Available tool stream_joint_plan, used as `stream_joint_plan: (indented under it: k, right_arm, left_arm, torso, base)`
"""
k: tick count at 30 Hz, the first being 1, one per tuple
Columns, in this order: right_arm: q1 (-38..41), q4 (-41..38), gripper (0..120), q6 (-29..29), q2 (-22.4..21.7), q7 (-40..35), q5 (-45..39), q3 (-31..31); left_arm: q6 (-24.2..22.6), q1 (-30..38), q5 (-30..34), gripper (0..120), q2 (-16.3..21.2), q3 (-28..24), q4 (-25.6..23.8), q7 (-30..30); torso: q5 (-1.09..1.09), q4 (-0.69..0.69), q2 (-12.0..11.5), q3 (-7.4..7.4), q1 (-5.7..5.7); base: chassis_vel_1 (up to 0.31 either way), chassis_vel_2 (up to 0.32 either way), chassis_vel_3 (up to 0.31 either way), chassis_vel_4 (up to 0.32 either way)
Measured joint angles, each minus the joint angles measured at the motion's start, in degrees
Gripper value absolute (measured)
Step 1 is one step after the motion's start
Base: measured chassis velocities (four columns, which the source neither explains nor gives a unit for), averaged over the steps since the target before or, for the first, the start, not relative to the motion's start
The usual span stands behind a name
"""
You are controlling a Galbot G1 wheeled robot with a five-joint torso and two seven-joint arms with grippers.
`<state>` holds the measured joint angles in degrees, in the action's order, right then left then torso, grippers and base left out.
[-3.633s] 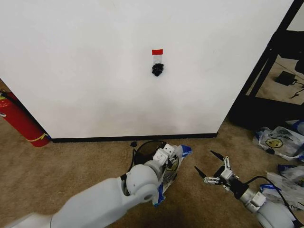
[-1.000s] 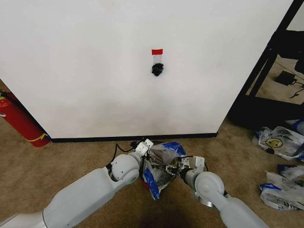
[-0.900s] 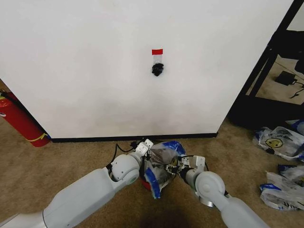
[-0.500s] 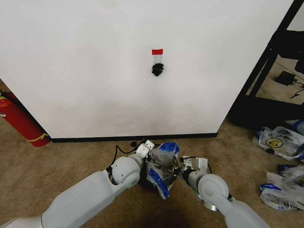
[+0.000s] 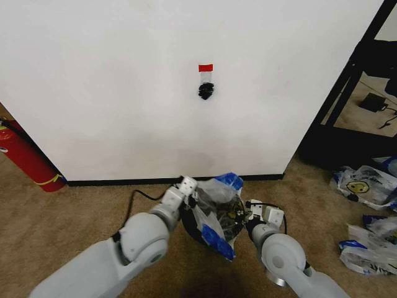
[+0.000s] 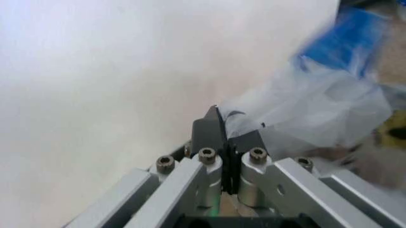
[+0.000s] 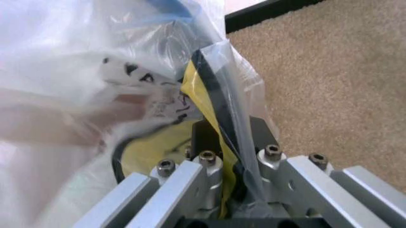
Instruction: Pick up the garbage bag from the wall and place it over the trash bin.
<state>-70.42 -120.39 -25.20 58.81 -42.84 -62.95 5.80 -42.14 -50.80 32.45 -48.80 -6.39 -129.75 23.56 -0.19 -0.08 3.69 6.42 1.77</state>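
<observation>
The garbage bag [image 5: 217, 208], thin translucent plastic with blue and yellow print, is stretched between my two grippers low in front of the wall [image 5: 124, 93]. My left gripper [image 5: 190, 192] is shut on one edge of it; the left wrist view shows the fingertips [image 6: 216, 128] pinched on the film [image 6: 317, 109]. My right gripper [image 5: 247, 215] is shut on the opposite edge [image 7: 219, 90]. The trash bin [image 5: 188, 223] sits under the bag, mostly covered, with only a dark part of its rim showing. The black hook [image 5: 206, 90] under the red tape strip [image 5: 205, 67] is bare.
A red fire extinguisher [image 5: 25, 158] leans at the wall's left end. Several lumpy smiley bags [image 5: 361, 184] lie on the carpet at the right. A black shelf frame [image 5: 350, 81] stands right of the wall's corner. A black baseboard [image 5: 124, 182] runs along the floor.
The right gripper, open and apart 3.6 s ago, now holds the bag. In the last second both grippers moved toward the wall and apart, spreading the bag over the bin.
</observation>
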Motion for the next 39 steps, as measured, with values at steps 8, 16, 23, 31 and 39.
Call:
stream_joint_plan:
  k: [8, 16, 23, 31, 39]
  right_arm:
    - [-4.2, -6.1, 1, -2.4, -4.3, 5.5, -3.3, 6.0]
    - [-6.3, -10.7, 1, -4.2, -7.6, 10.0, -3.8, 8.4]
    - [-6.5, -11.9, 1, -4.3, -7.2, 11.2, -2.6, 8.5]
    - [-4.8, -6.0, 1, -2.3, -6.4, 13.9, 2.7, 7.8]
    - [-2.8, 1.5, 1, -0.5, -6.1, 20.9, 11.6, 7.4]
  left_arm:
    - [0.0, -4.1, -1.9, 0, 4.4, 5.5, 1.5, -4.1]
    - [0.0, -7.5, -2.6, 0, 4.4, 7.9, 3.2, -4.9]
    - [0.0, -13.0, -3.6, 0, 3.7, 11.0, 1.4, -5.1]
    - [0.8, -18.8, -4.3, 19, 5.3, 13.6, -3.7, -5.1]
    - [12.1, -21.2, -11.3, 46, 5.8, 13.8, -1.3, -13.0]
  torso:
    - [-0.02, 0.0, 0.0, 0.0, 0.0]
    - [-0.01, -0.01, 0.0, 0.0, 0.0]
    - [0.0, 0.0, 0.0, 0.01, 0.0]
    - [0.0, 0.0, 0.0, 0.0, 0.0]
    - [-0.01, 0.0, 0.0, 0.01, 0.01]
  base:
    - [0.0, 0.0, 0.0, 0.0]
    - [0.0, 0.0, 0.0, 0.0]
    - [0.0, 0.0, 0.0, 0.0]
    - [0.0, 0.0, 0.0, 0.0]
    - [0.0, 0.0, 0.0, 0.0]
